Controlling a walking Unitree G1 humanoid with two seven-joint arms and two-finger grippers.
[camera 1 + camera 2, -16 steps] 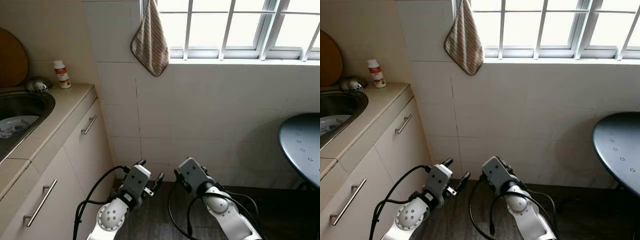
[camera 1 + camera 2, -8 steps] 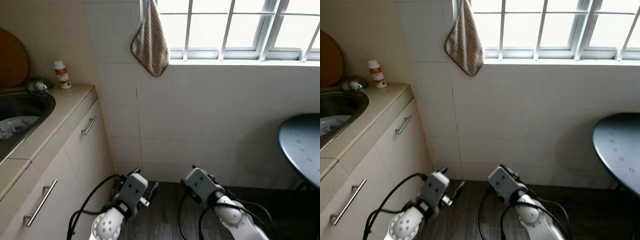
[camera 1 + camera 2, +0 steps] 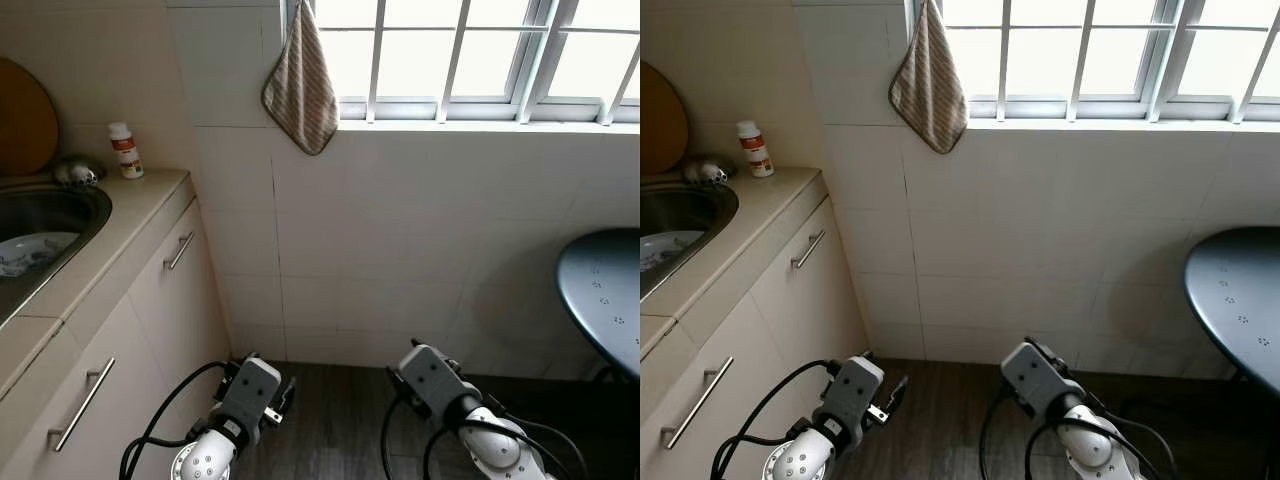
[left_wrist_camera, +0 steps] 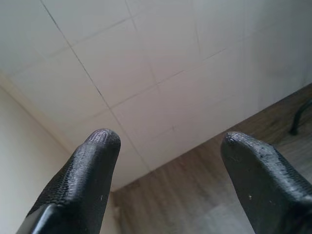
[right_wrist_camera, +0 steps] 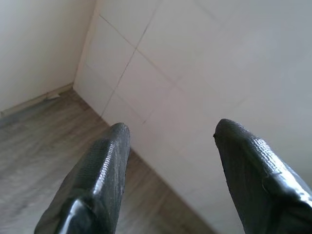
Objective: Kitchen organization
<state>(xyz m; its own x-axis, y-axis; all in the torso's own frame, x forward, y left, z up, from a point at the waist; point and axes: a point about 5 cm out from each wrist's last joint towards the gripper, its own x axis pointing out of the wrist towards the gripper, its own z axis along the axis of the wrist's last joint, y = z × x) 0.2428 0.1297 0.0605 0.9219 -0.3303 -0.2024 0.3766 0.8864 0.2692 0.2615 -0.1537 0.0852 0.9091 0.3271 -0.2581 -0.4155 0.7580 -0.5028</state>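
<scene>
Left eye view has the kitchen counter (image 3: 120, 225) running along the 9 o'clock side, with a steel sink (image 3: 40, 215) sunk into it and a patterned plate (image 3: 30, 250) lying inside the basin. At the counter's far end, toward 10 o'clock, a small white bottle with a red label (image 3: 124, 150) stands upright, just beside a crumpled metallic scrubber (image 3: 75, 172) and near the edge of a round wooden board (image 3: 25, 115) that leans on the wall. Below the counter, cream cabinet doors (image 3: 150, 320) carry slim metal handles (image 3: 179, 250).

Down at 6 o'clock both arms hang low over the dark wood floor (image 3: 340, 420). The left gripper (image 4: 168, 141) points at the tiled wall (image 3: 400, 250) near the corner by the cabinets; its two black fingers (image 4: 92, 170) stand well apart with nothing between them. The right gripper (image 5: 168, 131) faces the same wall at about the same height, its fingers (image 5: 105, 165) likewise spread and holding nothing.

At 12 o'clock a striped brown cloth (image 3: 300, 85) hangs by one corner in front of the barred window (image 3: 460, 55). At 3 o'clock the rim of a round dark table (image 3: 600, 290) juts in.
</scene>
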